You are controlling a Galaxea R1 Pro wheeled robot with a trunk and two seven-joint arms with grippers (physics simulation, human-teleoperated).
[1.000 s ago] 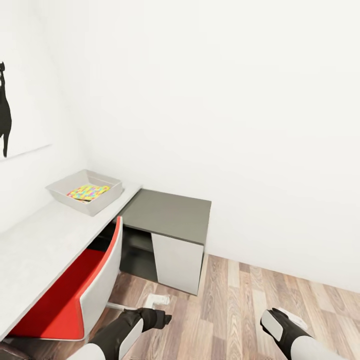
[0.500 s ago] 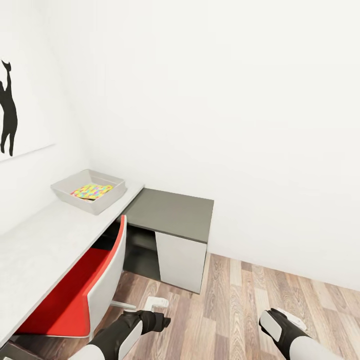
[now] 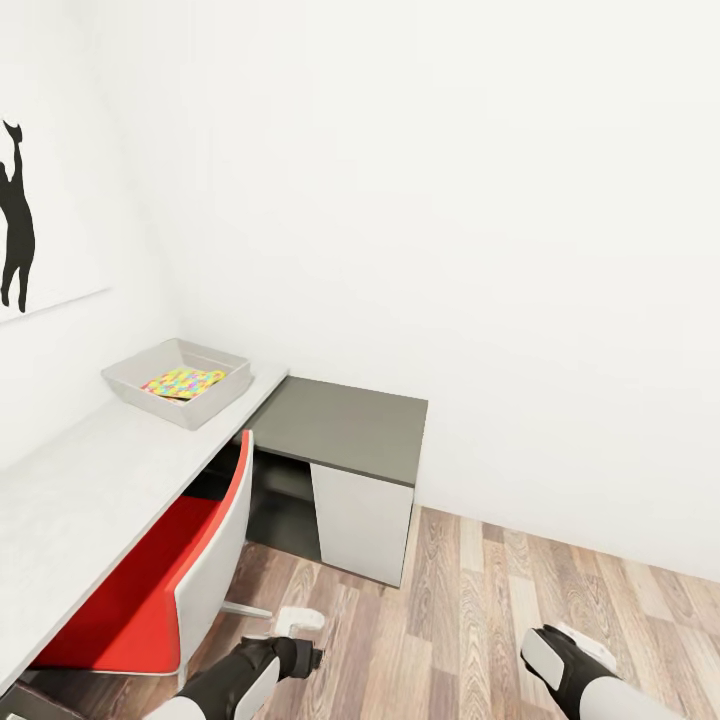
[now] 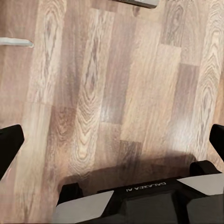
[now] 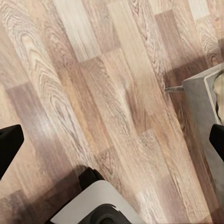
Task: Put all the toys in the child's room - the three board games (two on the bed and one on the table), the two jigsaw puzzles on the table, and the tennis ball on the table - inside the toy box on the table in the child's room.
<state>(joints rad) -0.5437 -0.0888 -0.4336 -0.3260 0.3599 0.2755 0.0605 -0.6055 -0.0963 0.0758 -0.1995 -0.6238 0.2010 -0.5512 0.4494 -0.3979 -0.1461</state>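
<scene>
The light grey toy box (image 3: 130,385) stands at the far end of the pale table (image 3: 80,490), against the wall. A multicoloured jigsaw puzzle (image 3: 182,382) lies flat inside it. Both of my arms hang low at the bottom of the head view, well short of the table. My left gripper (image 4: 112,144) is open over bare wood floor, its fingertips (image 4: 9,147) spread wide. My right gripper (image 5: 112,140) is also open over the floor, with nothing between its fingers. The board games, the tennis ball and the bed are out of view.
A red and white chair (image 3: 165,585) is tucked under the table, close to my left arm. A lower dark grey cabinet top (image 3: 345,425) joins the table at the corner. Wood plank floor (image 3: 480,610) stretches to the right. A black silhouette (image 3: 15,235) marks the left wall.
The head view first shifted slightly, moving the table and toy box a little right. Since then both arms have dropped lower in the picture; the toy box and puzzle are unmoved.
</scene>
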